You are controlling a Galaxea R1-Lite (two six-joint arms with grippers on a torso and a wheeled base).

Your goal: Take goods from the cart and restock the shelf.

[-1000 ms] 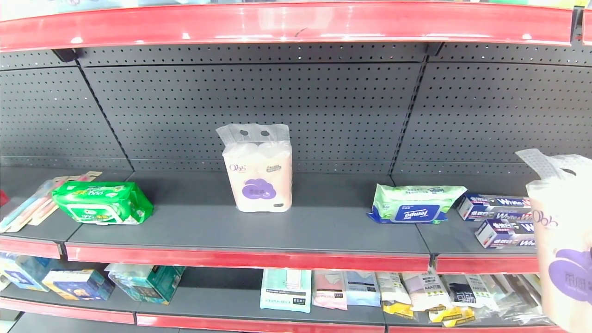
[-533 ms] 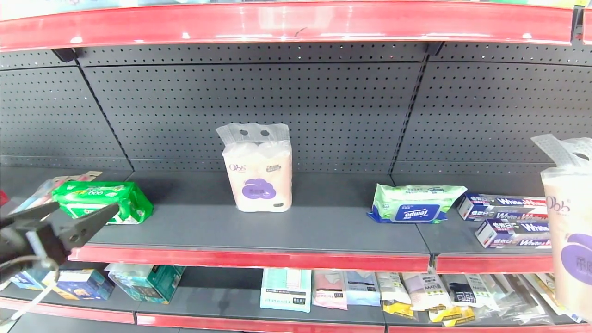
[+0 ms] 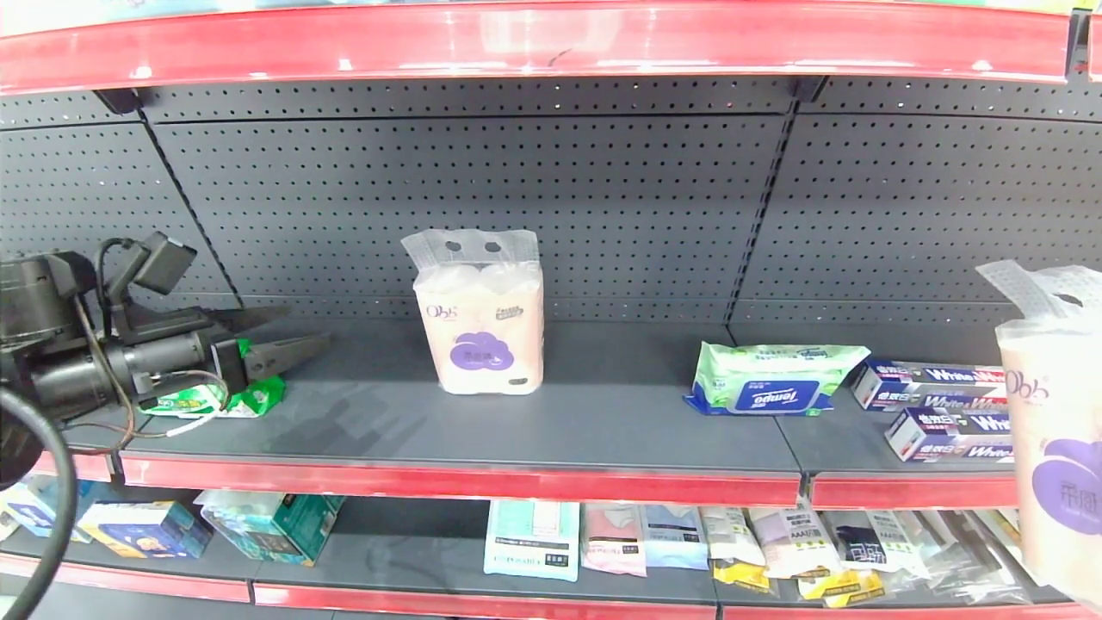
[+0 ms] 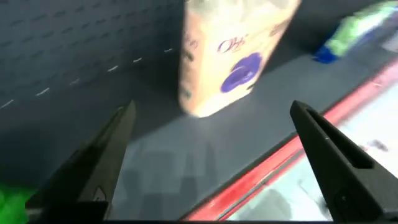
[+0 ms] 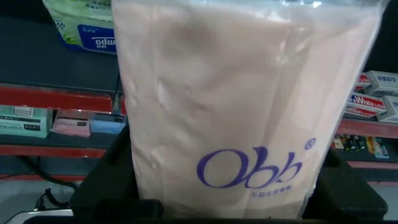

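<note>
Looking along the middle grey metal shelf [image 3: 551,435], I see my left claw [image 3: 306,327] spread wide with nothing between its two dark pointed fingers [image 3: 288,347]. It hangs just above the shelf board at the left end, in front of a bright green soft pack of wet wipes [image 3: 258,398] that it partly hides, and I cannot tell whether it touches that pack. From the left wrist the claw [image 4: 212,109] gapes toward an upright cream-coloured pack of tissue rolls in clear plastic wrap [image 4: 231,59]. That pack stands well apart from the fingertips at the middle of the shelf [image 3: 479,327], near the dark perforated back panel [image 3: 551,189]. My right claw [image 5: 227,186] is clamped on a second cream pack of tissue rolls [image 5: 242,93], black jaws pressing both sides of the wrap. In the head view that pack [image 3: 1055,448] is held upright in the air at the far right, nearer to me than the shelf. Both packs carry purple lettering and a purple cloud-shaped badge, and each has a punched carry flap on top. Farther right on the shelf lie a white, green and blue pack of wipes [image 3: 770,379] and, just beside it, two blue-and-white toothpaste boxes [image 3: 938,412] with red and white lettering
</note>
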